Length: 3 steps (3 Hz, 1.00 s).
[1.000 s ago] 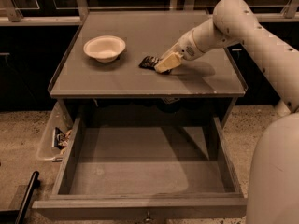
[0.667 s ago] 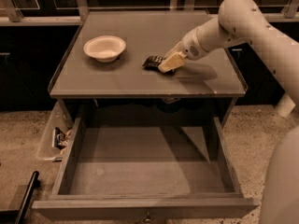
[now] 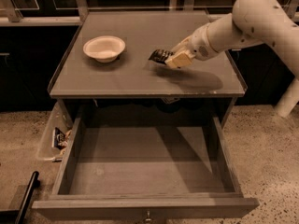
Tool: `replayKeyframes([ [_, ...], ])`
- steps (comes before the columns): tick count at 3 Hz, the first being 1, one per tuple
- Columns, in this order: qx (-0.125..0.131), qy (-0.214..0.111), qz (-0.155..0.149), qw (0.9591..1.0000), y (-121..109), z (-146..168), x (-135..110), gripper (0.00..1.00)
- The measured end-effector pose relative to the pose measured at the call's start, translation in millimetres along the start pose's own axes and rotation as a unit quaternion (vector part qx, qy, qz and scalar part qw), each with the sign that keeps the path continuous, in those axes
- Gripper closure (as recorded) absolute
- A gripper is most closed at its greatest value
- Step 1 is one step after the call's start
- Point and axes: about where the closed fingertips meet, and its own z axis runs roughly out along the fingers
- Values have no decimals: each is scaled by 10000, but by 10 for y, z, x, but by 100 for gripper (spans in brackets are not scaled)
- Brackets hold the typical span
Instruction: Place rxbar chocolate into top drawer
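The rxbar chocolate (image 3: 159, 56), a small black wrapped bar, now sits higher and further toward 3 o'clock than a second ago, lifted just clear of the surface (image 3: 126, 76). The gripper (image 3: 170, 59) reaches in from 3 o'clock, its fingers pinching the bar's end. A cream bowl (image 3: 104, 47) lies at 9 o'clock. The top drawer (image 3: 140, 164) stands open at 6 o'clock.

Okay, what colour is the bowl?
Cream bowl, camera view; the gripper holds the rxbar chocolate to its right.
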Motion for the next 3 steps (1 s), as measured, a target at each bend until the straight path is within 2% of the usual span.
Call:
replayKeyframes([
  [1, 219, 16, -52, 9997, 244, -319, 151, 100],
  [2, 293, 84, 86, 9995, 686, -609, 506, 100],
  [3, 221, 230, 237, 9992, 812, -612, 764, 100],
])
